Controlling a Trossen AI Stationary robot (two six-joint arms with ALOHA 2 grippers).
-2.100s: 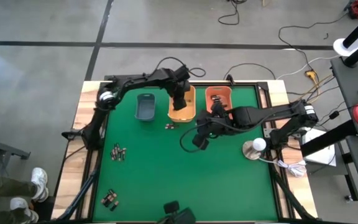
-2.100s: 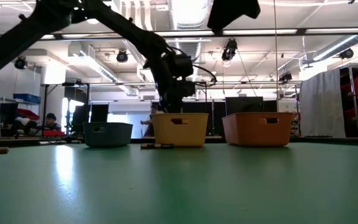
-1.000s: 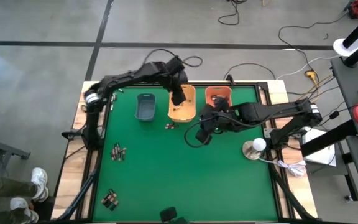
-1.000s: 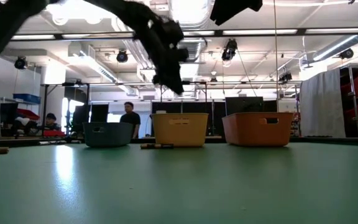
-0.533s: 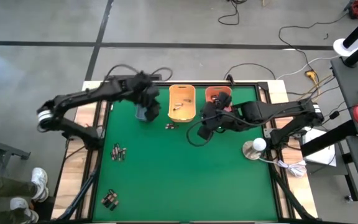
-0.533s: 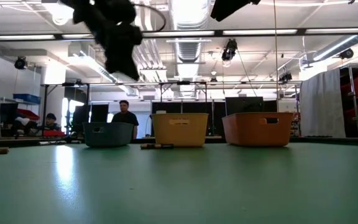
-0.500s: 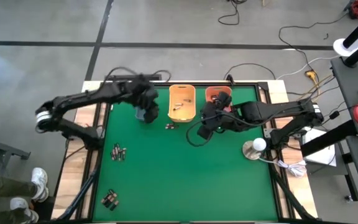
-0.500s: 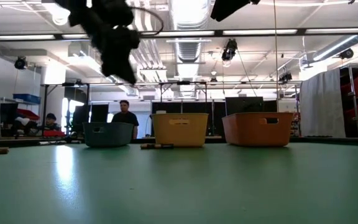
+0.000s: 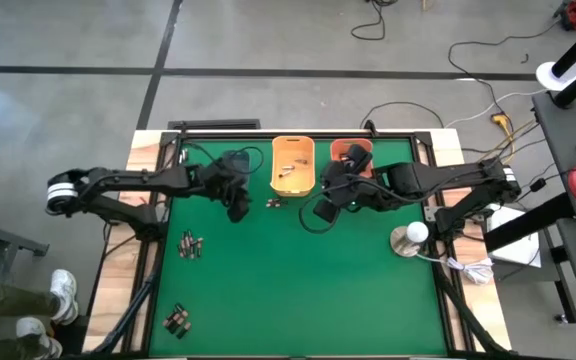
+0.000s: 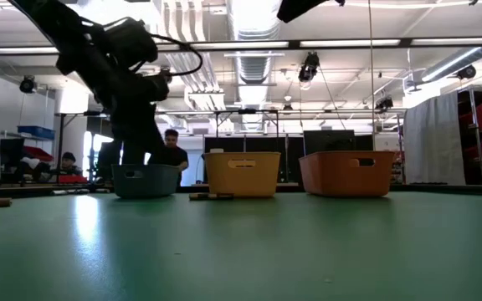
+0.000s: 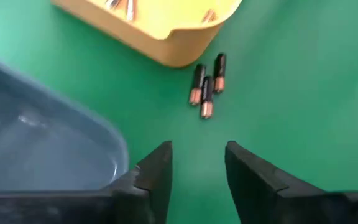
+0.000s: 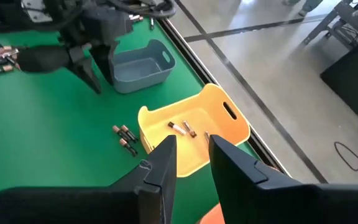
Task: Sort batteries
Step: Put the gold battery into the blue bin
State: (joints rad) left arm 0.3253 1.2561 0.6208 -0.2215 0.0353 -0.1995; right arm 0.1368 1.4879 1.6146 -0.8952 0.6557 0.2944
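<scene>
A: How far along is the sorting?

B: Partly done, I'd judge. The yellow bin (image 9: 293, 165) has a few batteries in it; the right wrist view shows two or three on its floor (image 12: 184, 128). The orange bin (image 9: 351, 153) is mostly hidden under the right arm, so I can't say what it holds. The grey-blue bin (image 11: 39, 146) looks empty from the left wrist view.

A: And what's left on the table (image 9: 298, 290)?

B: Three small dark cells (image 11: 206, 87) lying just beside the yellow bin's front corner. Then a cluster (image 9: 190, 244) on the left part of the mat, and another group (image 9: 176, 319) near the front left corner. So most of the loose ones are not yet binned.

A: Where are the arms?

B: The left end effector (image 11: 196, 165) hangs just beside the grey-blue bin, facing the three cells by the yellow bin, fingers parted with a moderate gap and nothing between them. The right end effector (image 12: 191, 158) sits above the near edge of the yellow bin, fingers narrowly apart, empty as far as I can see.

A: Next target?

B: Likely those three cells, though that's a guess.
</scene>
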